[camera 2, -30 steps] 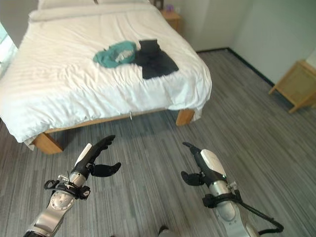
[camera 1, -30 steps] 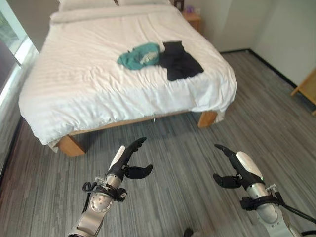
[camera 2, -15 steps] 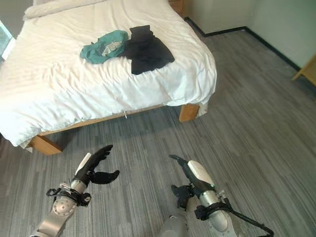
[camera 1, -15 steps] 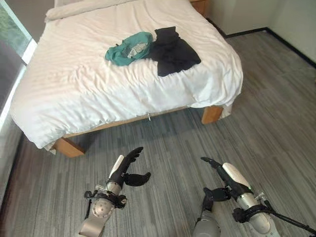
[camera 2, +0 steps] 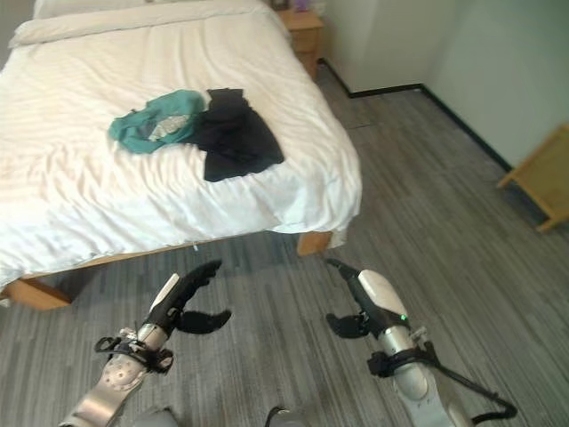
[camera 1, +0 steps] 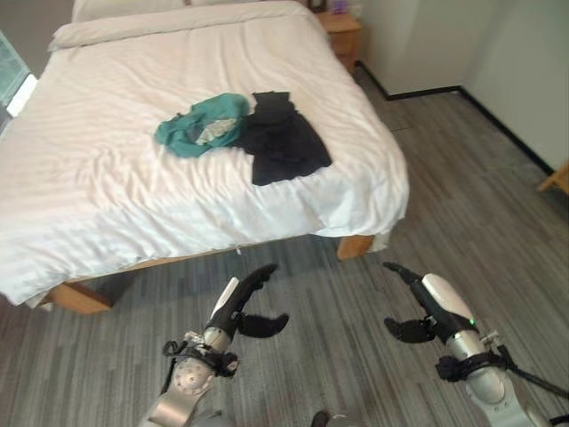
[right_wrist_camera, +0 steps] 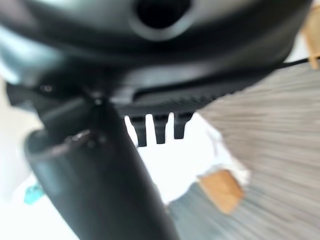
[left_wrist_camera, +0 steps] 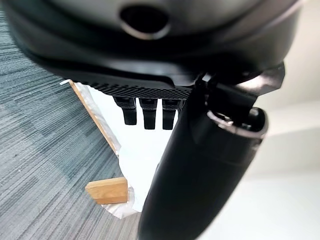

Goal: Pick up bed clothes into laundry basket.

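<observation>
A teal garment lies crumpled in the middle of the white bed, and a black garment lies touching it on its right side. Both hands hang low over the grey floor, well short of the bed. My left hand is open with straight fingers and the thumb held apart, holding nothing. My right hand is open the same way and holds nothing. In the left wrist view the left hand's fingers point toward the white bedding.
The bed's wooden frame and corner leg stand between me and the clothes. A wooden nightstand sits by the far wall. Another wooden piece of furniture stands at the right. Grey plank floor lies open to the right of the bed.
The whole view has shifted, so the camera moved: bed and clothes now sit further left and lower. Both hands stay open.
</observation>
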You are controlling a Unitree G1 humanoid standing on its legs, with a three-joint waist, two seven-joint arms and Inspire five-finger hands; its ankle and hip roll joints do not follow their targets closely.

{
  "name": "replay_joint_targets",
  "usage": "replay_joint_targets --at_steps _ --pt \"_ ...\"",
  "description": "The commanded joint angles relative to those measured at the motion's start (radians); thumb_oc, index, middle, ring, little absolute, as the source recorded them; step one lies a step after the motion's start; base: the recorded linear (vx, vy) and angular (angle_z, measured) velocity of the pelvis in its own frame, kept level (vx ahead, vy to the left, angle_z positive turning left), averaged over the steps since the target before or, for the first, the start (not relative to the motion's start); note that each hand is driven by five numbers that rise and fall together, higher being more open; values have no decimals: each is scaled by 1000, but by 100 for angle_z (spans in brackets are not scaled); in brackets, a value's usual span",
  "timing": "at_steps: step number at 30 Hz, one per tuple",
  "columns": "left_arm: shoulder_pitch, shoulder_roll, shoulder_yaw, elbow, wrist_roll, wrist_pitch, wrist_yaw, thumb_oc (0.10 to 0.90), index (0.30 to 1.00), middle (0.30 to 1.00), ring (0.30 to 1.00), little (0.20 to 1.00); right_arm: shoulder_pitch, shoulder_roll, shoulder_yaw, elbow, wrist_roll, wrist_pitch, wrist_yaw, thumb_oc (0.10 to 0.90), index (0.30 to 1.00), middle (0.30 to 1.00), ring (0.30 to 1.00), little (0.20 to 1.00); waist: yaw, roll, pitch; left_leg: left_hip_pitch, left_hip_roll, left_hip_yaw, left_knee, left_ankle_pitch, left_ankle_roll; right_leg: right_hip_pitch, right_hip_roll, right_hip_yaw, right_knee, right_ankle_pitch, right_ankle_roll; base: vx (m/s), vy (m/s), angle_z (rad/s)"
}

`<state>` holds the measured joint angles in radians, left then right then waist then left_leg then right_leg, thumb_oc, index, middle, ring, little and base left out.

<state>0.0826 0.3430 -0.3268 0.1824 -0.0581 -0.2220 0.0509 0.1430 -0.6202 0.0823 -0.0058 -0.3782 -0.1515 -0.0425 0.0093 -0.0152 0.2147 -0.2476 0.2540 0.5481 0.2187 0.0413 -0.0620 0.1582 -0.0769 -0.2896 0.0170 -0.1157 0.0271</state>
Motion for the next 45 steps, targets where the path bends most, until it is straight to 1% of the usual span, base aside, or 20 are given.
replay_joint_targets --at_steps 1,5,6,8,9,11,12,13,15,16,17,18,20,21,23,28,29,31,38,45 --pt "-61 11 42 -127 -34 -74 17 800 900 900 900 900 -17 -48 -23 -95 18 -70 -60 800 900 900 900 900 -16 40 -27 87 30 21 -222 132 -106 31 -41 -4 -104 -10 152 688 129 -38" --pt "-55 9 36 -137 -47 -68 16 800 900 900 900 900 -29 -50 -16 -90 11 -67 -70 800 900 900 900 900 -4 44 -33 82 32 50 -276 161 -105 75 -20 6 -104 -37 146 305 17 -24" --pt "-53 13 28 -163 -66 -55 11 800 900 900 900 900 -41 -37 -10 -86 -12 -60 -87 800 900 900 900 900 -5 42 -56 115 18 56 -283 167 -80 135 21 29 -104 -67 122 597 22 -2" --pt "-60 19 21 -188 -87 -50 8 800 900 900 900 900 -68 -26 -16 -95 -55 -48 -106 800 900 900 900 900 11 31 -59 146 22 75 -285 173 -57 153 48 37 -40 -91 106 536 14 6" --pt "-64 30 19 -193 -95 -50 10 800 900 900 900 900 -79 -19 -22 -99 -85 -43 -132 800 900 900 900 900 20 19 -57 177 16 94 -285 155 -42 140 46 35 45 -94 119 219 11 -24" --pt "-64 31 19 -194 -95 -50 10 800 900 900 900 900 -79 -19 -22 -98 -85 -43 -132 800 900 900 900 900 23 18 -56 179 16 97 -285 155 -42 138 44 37 49 -96 119 159 20 -50" --pt "-73 38 12 -186 -98 -41 27 800 900 900 900 900 -111 -15 -46 -114 -158 -17 -175 800 900 900 900 900 4 12 -50 236 12 109 -288 111 -11 75 33 10 214 -36 184 308 104 -26" --pt "-91 46 0 -183 -93 -36 49 800 900 900 900 900 -145 -13 -97 -144 -226 15 -235 800 900 900 900 900 -22 15 -23 278 2 80 -290 83 9 -58 14 52 452 28 235 354 123 -15" --pt "-115 49 -11 -173 -83 -43 55 800 900 900 900 900 -198 -38 -179 -214 -290 39 -312 800 900 900 900 900 -39 19 -24 299 -13 73 -289 60 20 -156 -24 46 533 15 235 196 105 26" --pt "-120 50 -18 -166 -76 -42 55 800 900 900 900 900 -219 -49 -214 -241 -307 47 -338 800 900 900 900 900 -43 18 -24 311 -29 67 -290 49 23 -165 -51 33 504 6 235 274 66 55" --pt "-120 53 -27 -158 -79 -40 47 800 900 900 900 900 -262 -77 -273 -297 -311 53 -368 800 900 900 900 900 -52 18 -36 327 -55 37 -296 19 18 -185 -82 24 397 -27 203 216 38 45" --pt "-121 53 -28 -157 -80 -40 47 800 900 900 900 900 -261 -77 -275 -299 -311 53 -367 800 900 900 900 900 -54 19 -35 326 -55 34 -296 19 18 -183 -82 21 395 -27 203 249 -67 27" --pt "-100 56 -28 -146 -94 -41 28 800 900 900 900 900 -264 -119 -341 -327 -268 49 -380 800 900 900 900 900 -79 4 -65 335 -75 -28 -300 -16 1 -179 -90 94 176 -10 189 166 -135 88" --pt "-99 57 -28 -146 -95 -42 27 800 900 900 900 900 -263 -120 -342 -327 -266 48 -380 800 900 900 900 900 -79 7 -70 327 -71 -27 -303 -7 1 -176 -83 91 153 8 186 154 -197 120" --pt "-45 65 15 -140 -120 -36 22 800 900 900 900 900 -288 -180 -340 -272 -224 53 -376 800 900 900 900 900 -66 -2 -97 356 -58 -43 -301 -43 -21 -188 -166 66 79 82 220 186 -178 73" --pt "14 55 57 -126 -134 -34 15 800 900 900 900 900 -323 -226 -297 -169 -179 60 -352 800 900 900 900 900 -50 -21 -117 362 -61 -50 -301 -39 -29 -152 -189 32 16 127 221 99 -63 39" --pt "67 52 77 -111 -154 -37 0 800 900 900 900 900 -362 -262 -233 -40 -112 61 -314 800 900 900 900 900 -6 -34 -134 357 -64 -63 -301 -31 -39 -109 -189 -1 -27 143 220 130 -85 19" --pt "88 51 80 -101 -162 -35 -9 800 900 900 900 900 -396 -286 -181 55 -92 67 -296 800 900 900 900 900 21 -36 -144 354 -61 -76 -300 -32 -49 -72 -187 -30 -54 144 222 131 -70 17" --pt "127 53 83 -69 -200 -40 -27 800 900 900 900 900 -619 -355 39 363 -50 78 -277 800 900 900 900 900 85 -40 -153 323 -48 -114 -306 3 -74 -30 -167 -87 -92 140 212 73 -39 26" --pt "149 49 85 -32 -220 -40 -38 800 900 900 900 900 -747 -367 157 523 -67 86 -278 800 900 900 900 900 126 -40 -147 291 -39 -141 -306 13 -91 -28 -157 -113 -99 128 211 54 -9 18"
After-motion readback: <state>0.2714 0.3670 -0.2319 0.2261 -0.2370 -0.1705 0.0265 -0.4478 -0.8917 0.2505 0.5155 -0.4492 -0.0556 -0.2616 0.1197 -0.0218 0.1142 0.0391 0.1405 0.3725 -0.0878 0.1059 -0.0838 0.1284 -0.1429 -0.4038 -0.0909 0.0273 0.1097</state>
